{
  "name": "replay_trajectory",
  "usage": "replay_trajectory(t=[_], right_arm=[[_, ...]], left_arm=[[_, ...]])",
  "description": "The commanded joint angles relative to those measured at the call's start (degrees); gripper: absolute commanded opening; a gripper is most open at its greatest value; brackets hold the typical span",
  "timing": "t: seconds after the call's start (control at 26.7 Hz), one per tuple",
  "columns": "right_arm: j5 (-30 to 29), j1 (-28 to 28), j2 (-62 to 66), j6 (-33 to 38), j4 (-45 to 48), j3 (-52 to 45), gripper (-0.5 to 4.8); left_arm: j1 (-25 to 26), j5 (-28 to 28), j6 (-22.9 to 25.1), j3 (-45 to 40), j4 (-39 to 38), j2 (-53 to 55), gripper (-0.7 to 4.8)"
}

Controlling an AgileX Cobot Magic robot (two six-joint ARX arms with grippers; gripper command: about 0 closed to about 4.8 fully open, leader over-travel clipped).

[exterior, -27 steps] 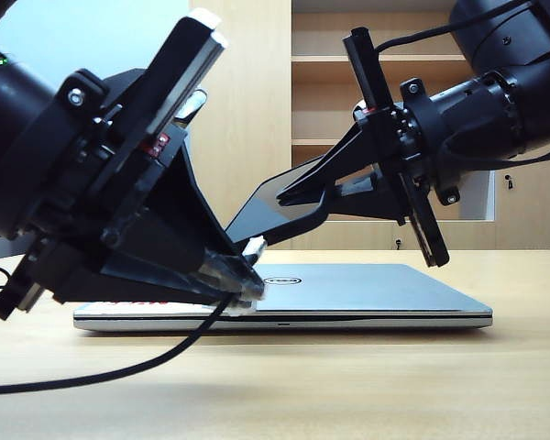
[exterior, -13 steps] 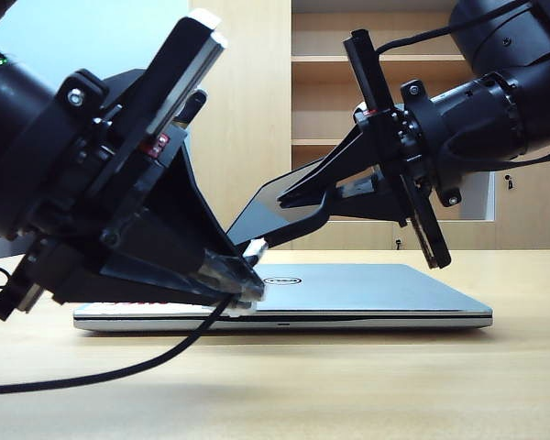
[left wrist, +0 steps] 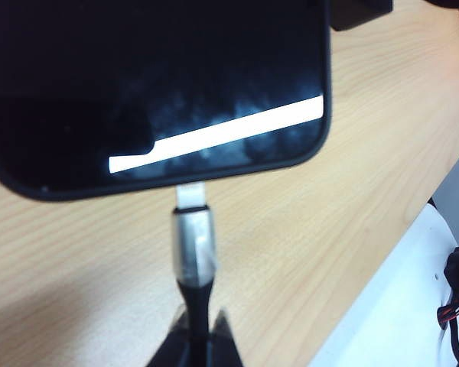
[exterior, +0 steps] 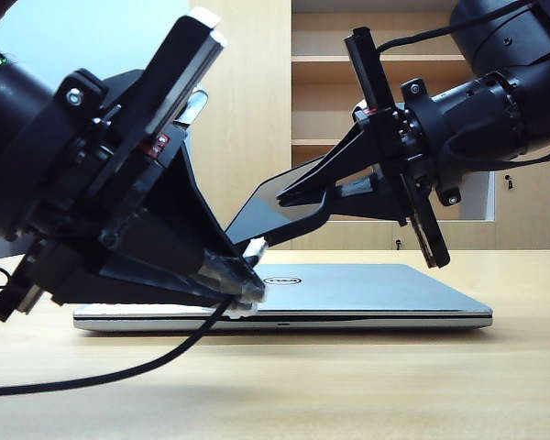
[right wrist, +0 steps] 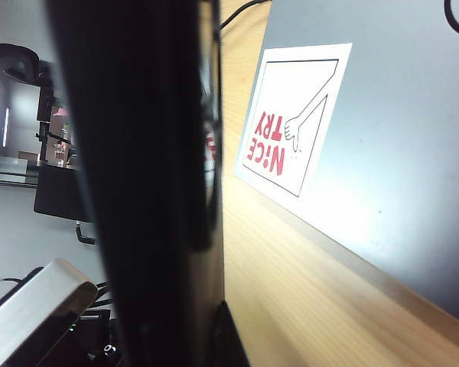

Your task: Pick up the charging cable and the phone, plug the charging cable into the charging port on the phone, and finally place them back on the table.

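The phone (exterior: 257, 209), black and glossy, hangs tilted above the laptop with my right gripper (exterior: 286, 209) shut on it. In the right wrist view the phone (right wrist: 138, 153) is a dark band seen edge-on, gripped at my right gripper (right wrist: 190, 332). My left gripper (exterior: 247, 290) is shut on the charging cable (exterior: 119, 371) just behind its plug (exterior: 254, 247). The left wrist view shows my left gripper (left wrist: 196, 336) pinching the black cord. The silver plug (left wrist: 193, 246) points at the phone (left wrist: 153, 84), its white tip meeting the phone's short edge. The charging port itself is hidden.
A closed silver laptop (exterior: 367, 289) lies on the table (exterior: 348, 385) under both grippers; its red-and-white sticker (right wrist: 294, 115) shows in the right wrist view. The cable trails off to the left over the table. Wooden shelves (exterior: 385, 92) stand behind.
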Motion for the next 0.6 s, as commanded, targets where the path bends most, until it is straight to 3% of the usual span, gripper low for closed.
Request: replay_trajectory(t=[0.04, 0.6], right_arm=[[-1.49, 0.13, -0.37, -0.50, 0.20, 0.44, -0.06], [-0.04, 2.16, -0.37, -2.62, -1.38, 0.44, -0.06]], left_arm=[[0.04, -0.11, 0.00, 0.13, 0.85, -0.11, -0.07], [0.07, -0.11, 0.04, 0.13, 0.87, -0.11, -0.07]])
